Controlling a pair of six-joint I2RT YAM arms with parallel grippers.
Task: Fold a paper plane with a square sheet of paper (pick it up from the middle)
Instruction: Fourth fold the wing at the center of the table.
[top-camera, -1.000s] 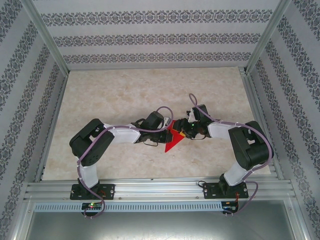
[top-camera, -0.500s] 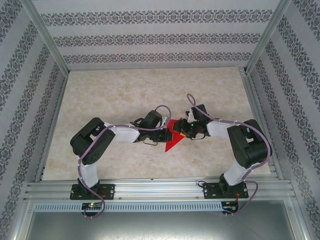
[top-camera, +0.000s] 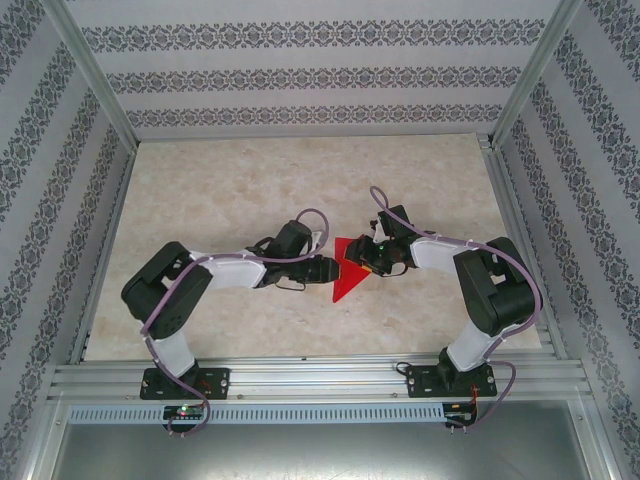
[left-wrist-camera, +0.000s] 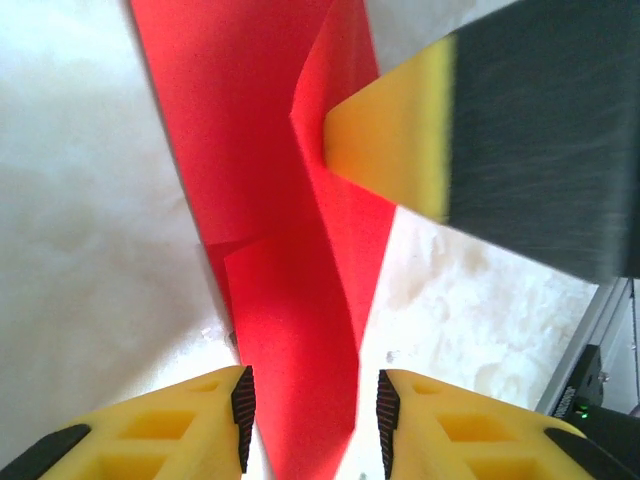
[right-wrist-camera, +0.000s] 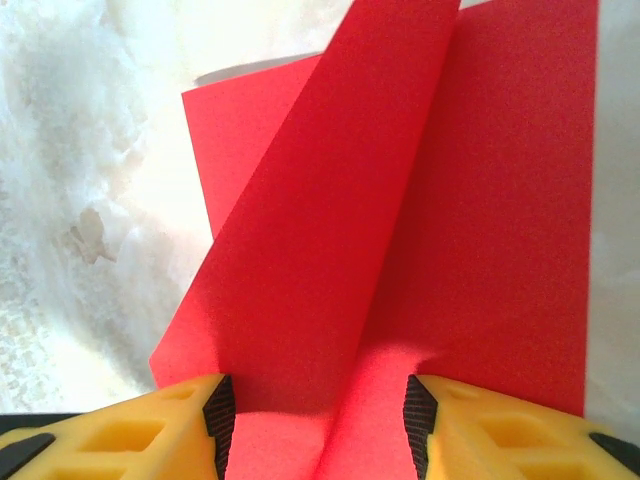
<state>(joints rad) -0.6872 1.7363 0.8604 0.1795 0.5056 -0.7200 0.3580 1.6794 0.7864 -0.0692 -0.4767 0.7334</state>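
The square sheet of paper (top-camera: 347, 272), by then a creased pointed shape with its tip toward the arm bases, lay near the middle of the worktop (top-camera: 230, 190) between the two arms. The left pincer (top-camera: 327, 268) stood with its jaws spread to either side of the narrow end and was not pinching the paper. The right pincer (top-camera: 370, 258) was also spread, low over the wider end. In the left wrist view one of its yellow fingertips (left-wrist-camera: 385, 135) touched the raised flap beside the middle crease. The step looked to be setting that flap down into a clean fold. To do it well, the right fingertips would probably have to bear down enough to stop the thin sheet skidding. The left pincer should take hold without catching the loose edge. The flap's edge should meet the centre crease before being flattened, then be pressed from the point outward so that no bubble or skewed line was locked in.
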